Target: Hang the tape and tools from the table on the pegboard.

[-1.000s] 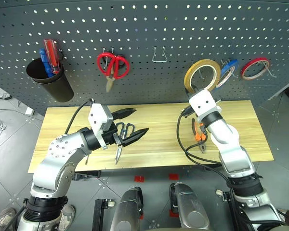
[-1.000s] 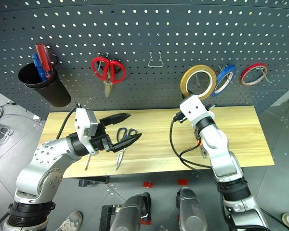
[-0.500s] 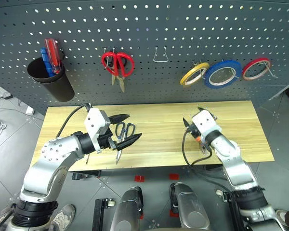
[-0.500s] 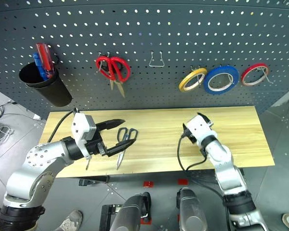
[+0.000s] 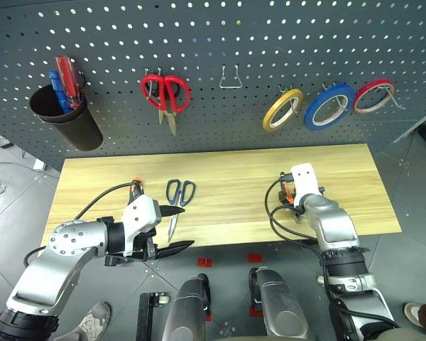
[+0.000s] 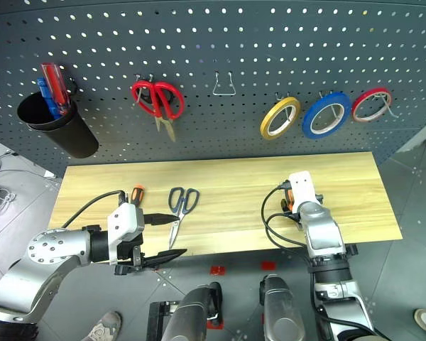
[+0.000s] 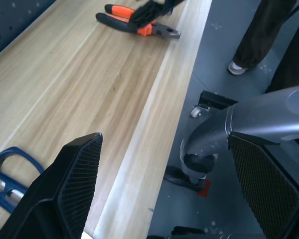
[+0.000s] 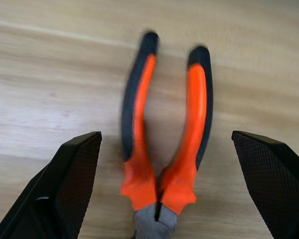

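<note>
- Dark grey pegboard stands behind a long light-wood table.
- Yellow tape hangs on a pegboard hook, just left of a blue tape ring and a red tape ring.
- Red-handled scissors hang further left; black cup w/ red and blue screwdrivers sits at the board's far left.
- Dark-handled scissors lie flat on the table, left of centre, handles toward the board.
- Orange-and-black screwdriver: handle tip shows on the table just left of the scissors.
- Pliers lie flat on the table's right half, handles spread a little.
- Right gripper hangs over the pliers, fingers wide apart on both sides, holding nothing.
- Left gripper sits at the table's front edge near the scissors, fingers spread, empty.
- A person's legs and shoe show by the table in the left wrist view.
</note>
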Action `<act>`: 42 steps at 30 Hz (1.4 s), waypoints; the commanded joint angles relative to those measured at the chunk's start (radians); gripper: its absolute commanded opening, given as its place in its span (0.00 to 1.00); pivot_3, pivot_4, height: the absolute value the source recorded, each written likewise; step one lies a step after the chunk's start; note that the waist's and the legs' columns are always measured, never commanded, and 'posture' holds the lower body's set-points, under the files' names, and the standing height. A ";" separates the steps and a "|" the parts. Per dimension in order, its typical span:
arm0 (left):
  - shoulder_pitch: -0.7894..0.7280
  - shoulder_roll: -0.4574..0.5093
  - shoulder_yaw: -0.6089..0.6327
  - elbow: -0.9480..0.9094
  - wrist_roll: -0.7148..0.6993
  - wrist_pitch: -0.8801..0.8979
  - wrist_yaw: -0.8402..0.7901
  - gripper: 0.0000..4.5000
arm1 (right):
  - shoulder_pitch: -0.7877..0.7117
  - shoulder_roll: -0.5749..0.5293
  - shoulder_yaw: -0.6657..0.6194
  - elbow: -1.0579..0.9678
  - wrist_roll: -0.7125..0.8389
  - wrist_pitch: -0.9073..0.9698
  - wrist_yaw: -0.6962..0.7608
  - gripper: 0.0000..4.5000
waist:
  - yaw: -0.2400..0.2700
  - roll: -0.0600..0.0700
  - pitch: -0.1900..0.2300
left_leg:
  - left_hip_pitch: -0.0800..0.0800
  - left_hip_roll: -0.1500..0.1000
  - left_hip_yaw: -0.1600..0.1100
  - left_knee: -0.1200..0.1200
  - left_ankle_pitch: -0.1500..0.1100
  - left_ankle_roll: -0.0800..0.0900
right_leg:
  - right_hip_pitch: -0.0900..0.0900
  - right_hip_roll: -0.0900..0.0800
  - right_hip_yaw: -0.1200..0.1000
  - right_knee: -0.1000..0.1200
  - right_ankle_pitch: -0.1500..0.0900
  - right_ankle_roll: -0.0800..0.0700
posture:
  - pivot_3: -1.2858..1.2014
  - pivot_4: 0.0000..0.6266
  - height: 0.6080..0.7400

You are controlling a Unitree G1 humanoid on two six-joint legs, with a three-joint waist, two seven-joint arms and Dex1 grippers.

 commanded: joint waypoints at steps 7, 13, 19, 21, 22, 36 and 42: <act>0.015 -0.013 0.011 -0.041 0.004 -0.014 0.010 0.94 | -0.066 0.042 -0.101 0.117 0.077 0.070 -0.057 0.99 | -0.002 0.000 0.000 | 0.001 0.000 0.001 0.000 -0.002 0.003 | 0.000 0.000 0.000 0.000 0.000 0.000 | 0.42 0.53 1.00; 0.012 -0.029 0.013 -0.028 0.010 -0.029 0.018 0.94 | -0.086 0.036 -0.096 0.194 0.090 0.032 -0.065 0.71 | -0.003 0.000 0.000 | 0.002 0.000 0.000 0.001 -0.001 0.004 | 0.001 0.000 0.000 0.004 0.001 0.002 | 0.42 0.52 1.00; 0.004 -0.057 0.026 -0.015 0.004 -0.032 0.044 0.94 | -0.092 0.023 -0.064 0.255 0.088 -0.059 -0.046 0.57 | -0.003 -0.003 -0.002 | 0.003 0.000 0.000 0.003 0.000 0.005 | 0.003 0.001 0.000 0.003 0.003 0.003 | 0.42 0.51 1.00; -0.005 -0.086 0.045 -0.009 -0.020 -0.024 0.067 0.94 | -0.085 0.028 -0.040 0.208 0.093 -0.075 -0.025 0.57 | -0.003 -0.003 -0.002 | 0.003 0.000 0.000 0.003 0.000 0.006 | 0.003 0.001 0.001 0.003 0.004 0.003 | 0.42 0.51 1.00; -0.008 -0.100 0.056 -0.011 -0.035 -0.015 0.077 0.94 | -0.078 0.032 -0.021 0.158 0.094 -0.078 -0.014 0.57 | -0.002 -0.003 -0.002 | 0.003 0.000 0.000 0.003 0.000 0.006 | 0.003 0.001 0.001 0.003 0.004 0.004 | 0.42 0.51 1.00; 0.094 -0.057 0.155 -0.090 -0.139 0.076 0.063 0.94 | -0.023 0.197 0.211 -0.585 0.134 0.047 0.000 0.57 | -0.001 -0.003 -0.002 | -0.001 0.000 0.002 0.001 0.002 0.004 | -0.004 0.001 0.004 0.005 0.004 0.003 | 0.42 0.49 1.00; 0.055 -0.087 0.179 -0.105 -0.176 0.089 0.105 0.94 | -0.130 0.204 0.234 -0.581 0.150 -0.220 0.055 0.57 | 0.003 -0.003 -0.002 | -0.002 -0.001 0.002 0.002 0.004 0.001 | -0.008 0.000 0.004 0.010 0.004 0.003 | 0.42 0.48 1.00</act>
